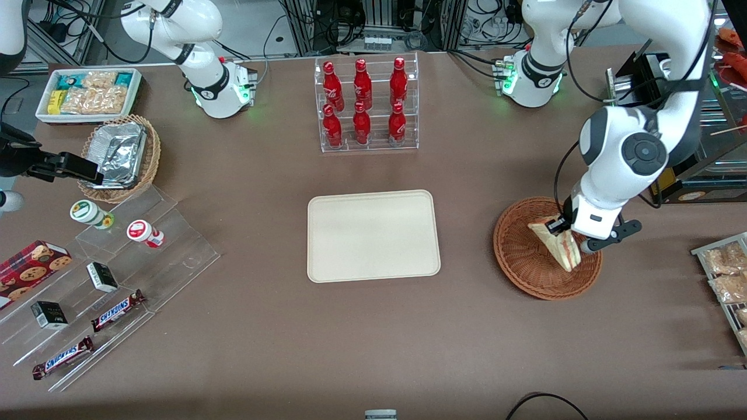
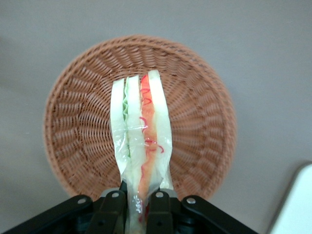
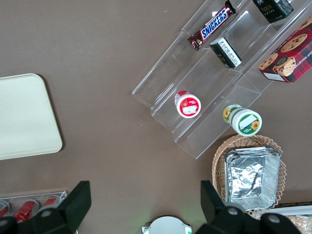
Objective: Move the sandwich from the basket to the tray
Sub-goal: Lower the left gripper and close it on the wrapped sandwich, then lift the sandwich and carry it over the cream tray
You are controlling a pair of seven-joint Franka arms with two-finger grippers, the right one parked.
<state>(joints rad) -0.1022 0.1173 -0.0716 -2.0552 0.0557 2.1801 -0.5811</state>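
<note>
red bottles (image 1: 365,105) — rack | snickers bars (image 1: 118,310) — clear steps (image 1: 117,274)

arm: white glossy shells | joint cap: dark grey disc | claw (image 2: 139,202): black | base: green light

My bench (image 1: 245,245) is covered in brown. The cream tray (image 1: 373,235) lies flat at its middle. Toward my working end sits the reddish-brown wicker basket (image 1: 528,256), and my end effector (image 1: 565,228) hangs over it, clamped on the sandwich (image 1: 557,242). Farther from the front camera than the tray stands a clear rack of red bottles (image 1: 366,105). Toward the parked arm's end lie a tan wicker basket with foil (image 1: 119,156), a white bin of snack packets (image 1: 88,93) at that corner, and a clear stepped display (image 1: 111,286) nearer the front edge.
</note>
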